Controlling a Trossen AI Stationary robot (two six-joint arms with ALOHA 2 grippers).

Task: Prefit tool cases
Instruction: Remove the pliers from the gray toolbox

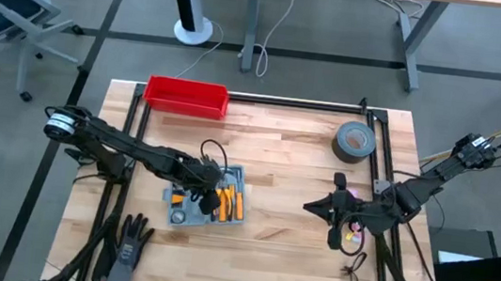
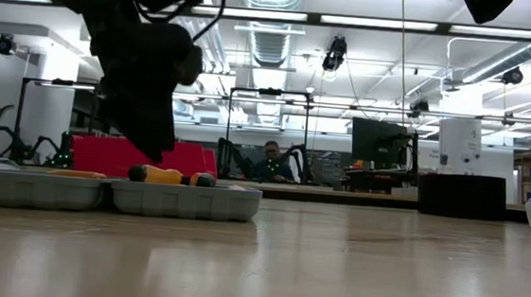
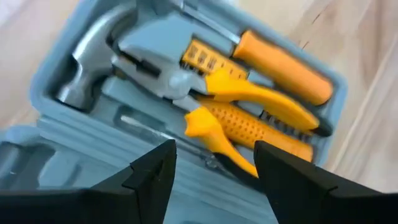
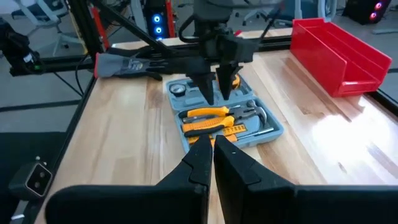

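The left gripper (image 3: 214, 163) hovers with fingers apart, apparently empty, above the open tool case (image 1: 184, 210); the right gripper (image 4: 212, 152), clenched, waits nearby.

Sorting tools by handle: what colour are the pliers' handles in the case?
Yellow-orange pliers handles, clearest in the left wrist view.

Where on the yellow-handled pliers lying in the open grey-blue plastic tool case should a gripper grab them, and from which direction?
Probably from straight above, at the yellow-handled pliers where the two handles meet near the steel pivot. They lie flat in the open grey-blue plastic tool case, so only their top and sides are exposed, and the handles splay wider farther back. The left gripper hovers open just above them.
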